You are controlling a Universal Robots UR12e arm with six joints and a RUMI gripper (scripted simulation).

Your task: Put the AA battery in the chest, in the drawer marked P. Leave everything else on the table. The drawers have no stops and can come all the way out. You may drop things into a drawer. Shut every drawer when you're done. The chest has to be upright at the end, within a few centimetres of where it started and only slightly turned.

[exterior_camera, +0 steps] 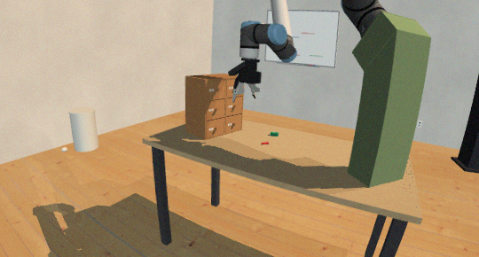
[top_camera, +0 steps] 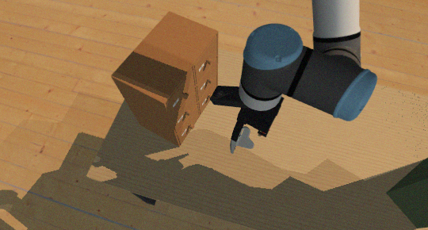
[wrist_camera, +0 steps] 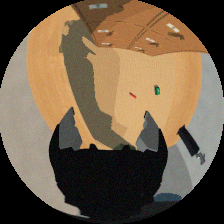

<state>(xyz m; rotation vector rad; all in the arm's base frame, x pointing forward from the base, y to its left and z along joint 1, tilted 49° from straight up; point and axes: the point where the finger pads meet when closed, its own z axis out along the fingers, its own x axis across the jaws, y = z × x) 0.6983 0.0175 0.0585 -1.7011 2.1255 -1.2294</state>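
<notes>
The brown chest (top_camera: 178,40) (exterior_camera: 195,107) (wrist_camera: 120,22) stands upright at the table's left end, with two columns of three drawers. The drawers look shut in the exterior view; their label letters are not readable. A small green object (exterior_camera: 274,134) (wrist_camera: 157,90) and a thin red object (exterior_camera: 264,143) (wrist_camera: 132,95) lie on the table in front of the chest. I cannot tell whether either is the AA battery. My gripper (top_camera: 242,144) (exterior_camera: 245,97) (wrist_camera: 109,109) is open, jaws wide apart with nothing between them. It hangs high above the table, beside the chest's drawer fronts.
A tall green block (top_camera: 412,199) (exterior_camera: 377,116) stands at the other end of the table (top_camera: 317,139) (exterior_camera: 319,147). The arm's black bracket (top_camera: 226,96) reaches close to the chest front. A white cylinder (exterior_camera: 83,129) and a small white ball (exterior_camera: 64,150) are on the floor.
</notes>
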